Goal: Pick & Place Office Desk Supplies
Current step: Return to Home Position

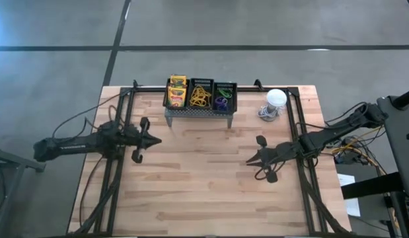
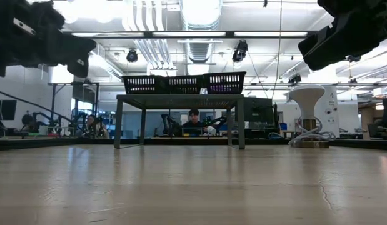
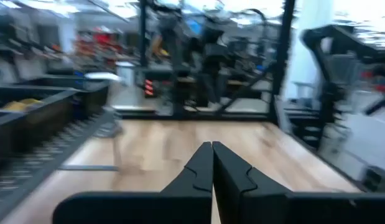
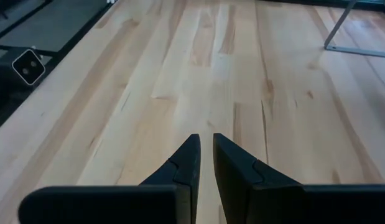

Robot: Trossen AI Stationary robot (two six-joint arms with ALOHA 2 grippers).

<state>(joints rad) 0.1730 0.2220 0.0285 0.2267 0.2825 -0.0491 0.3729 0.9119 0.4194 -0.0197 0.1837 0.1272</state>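
Three small black mesh baskets (image 1: 200, 96) stand in a row on top of the grey perforated stand (image 1: 199, 114) at the table's far edge. The left one holds yellow-and-green crayon boxes (image 1: 177, 91), the middle one yellow band loops (image 1: 200, 98), and the right one purple and green loops (image 1: 222, 101). In the low view the baskets (image 2: 184, 82) sit above table height. My left gripper (image 1: 158, 139) hovers left of and nearer than the stand, shut and empty (image 3: 212, 149). My right gripper (image 1: 249, 160) hovers over the bare middle of the table, its fingers a narrow gap apart and empty (image 4: 206, 142).
A white round dome object (image 1: 275, 99) with a cable stands on the far right of the table. Black frame rails (image 1: 298, 132) run along both sides. Bare wood (image 1: 204, 178) fills the middle and near part. A person (image 2: 193, 120) sits in the room behind the table.
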